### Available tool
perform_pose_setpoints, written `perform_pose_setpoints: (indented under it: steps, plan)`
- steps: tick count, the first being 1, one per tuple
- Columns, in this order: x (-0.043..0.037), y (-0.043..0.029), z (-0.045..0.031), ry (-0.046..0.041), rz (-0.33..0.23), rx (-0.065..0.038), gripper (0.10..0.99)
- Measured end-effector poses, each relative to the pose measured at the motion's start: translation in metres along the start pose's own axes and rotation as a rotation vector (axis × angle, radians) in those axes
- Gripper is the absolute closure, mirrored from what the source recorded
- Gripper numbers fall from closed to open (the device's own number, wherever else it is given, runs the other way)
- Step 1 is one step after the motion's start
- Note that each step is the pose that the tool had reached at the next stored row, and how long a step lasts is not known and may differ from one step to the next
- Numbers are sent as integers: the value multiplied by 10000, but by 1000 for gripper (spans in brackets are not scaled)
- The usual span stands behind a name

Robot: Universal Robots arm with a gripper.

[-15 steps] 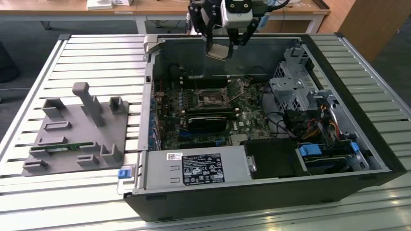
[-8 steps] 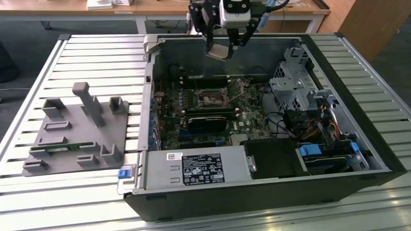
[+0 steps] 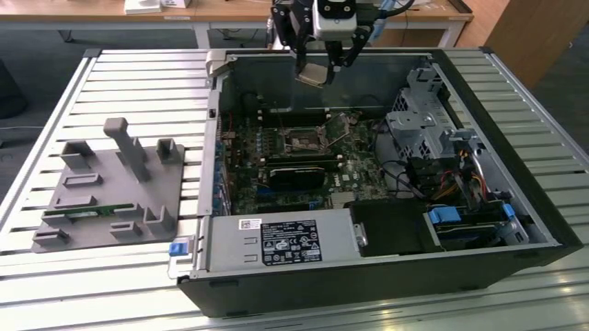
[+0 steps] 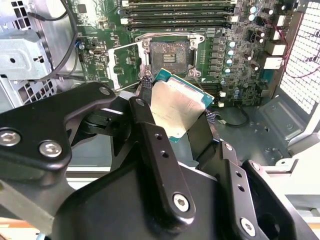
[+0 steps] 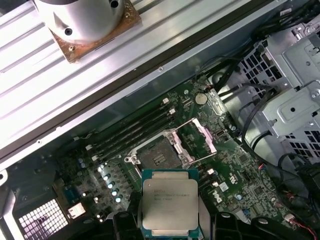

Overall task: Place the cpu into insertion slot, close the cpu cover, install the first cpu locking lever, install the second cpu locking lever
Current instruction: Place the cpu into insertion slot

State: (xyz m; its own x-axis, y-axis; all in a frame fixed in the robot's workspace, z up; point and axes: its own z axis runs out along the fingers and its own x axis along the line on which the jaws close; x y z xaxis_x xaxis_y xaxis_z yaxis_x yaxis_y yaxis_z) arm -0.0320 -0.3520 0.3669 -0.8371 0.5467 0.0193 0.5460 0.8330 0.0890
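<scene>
Gripper (image 4: 178, 100), black two-fingered, clamped on flat square silver-grey cpu (image 4: 176, 107), chip tilted, held over open black computer case (image 3: 368, 289). Black-framed square insertion slot (image 5: 159, 156) bare; silvery-bronze frame cpu cover (image 5: 206, 136) flipped open beside it.

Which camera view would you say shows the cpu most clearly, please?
The first wrist view: the cpu turns its metal top squarely to the camera. The second wrist view shows it slanted, partly hidden by the hand gripping it. The exterior view shows it small, held above the open computer case.
</scene>
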Motion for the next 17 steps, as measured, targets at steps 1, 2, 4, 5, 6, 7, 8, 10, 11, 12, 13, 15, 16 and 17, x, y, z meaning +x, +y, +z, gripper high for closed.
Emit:
perform_pose_setpoints:
  steps: [1,2,4,5,6,7,8,10,11,12,13,15,16,17]
  plan:
    - [0,0,0,-3,38,-1,549]
    - [0,0,0,-7,76,-2,549]
    - [0,0,1,-13,147,-2,549]
    - [1,0,1,-17,185,-3,549]
    - [1,0,1,-19,220,-4,549]
    - [1,-1,1,-23,257,-4,549]
    - [1,-1,2,-27,294,-5,549]
    - [1,-1,3,-33,364,-7,549]
    - [1,-1,3,-36,400,-8,549]
    - [1,-1,3,-39,438,-8,549]
    - [1,-1,4,-43,475,-8,549]
    - [1,-1,5,-49,549,-10,549]
    - [1,-1,5,-53,586,-11,549]
    - [1,-1,5,-56,623,-11,549]
